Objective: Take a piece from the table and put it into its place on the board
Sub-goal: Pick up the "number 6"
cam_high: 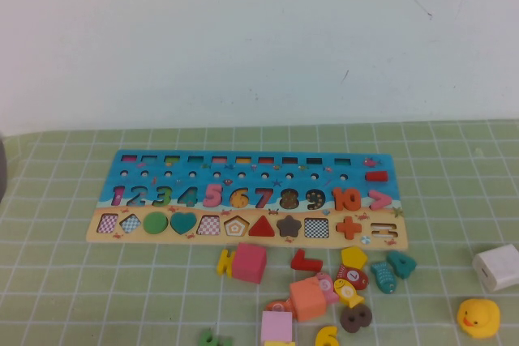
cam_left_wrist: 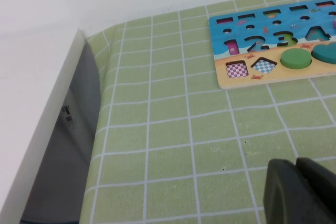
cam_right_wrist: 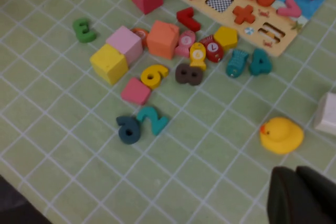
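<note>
My left end effector (cam_left_wrist: 302, 192) and right end effector (cam_right_wrist: 302, 198) hover over the table (cam_high: 97, 297), fingers together, empty; the yellow numeral 6 (cam_right_wrist: 153, 75) lies apart from the puzzle board (cam_high: 243, 169).

Green checked table (cam_high: 73, 281) — board (cam_high: 243, 169), yellow numeral 6 (cam_right_wrist: 154, 75), duck (cam_high: 478, 316), scattered blocks.

Bright yellow numeral 6 (cam_right_wrist: 154, 75); blue-and-tan board (cam_high: 243, 169); yellow duck (cam_high: 478, 316); green counter (cam_high: 97, 281) with a white grid; dark pincers.
</note>
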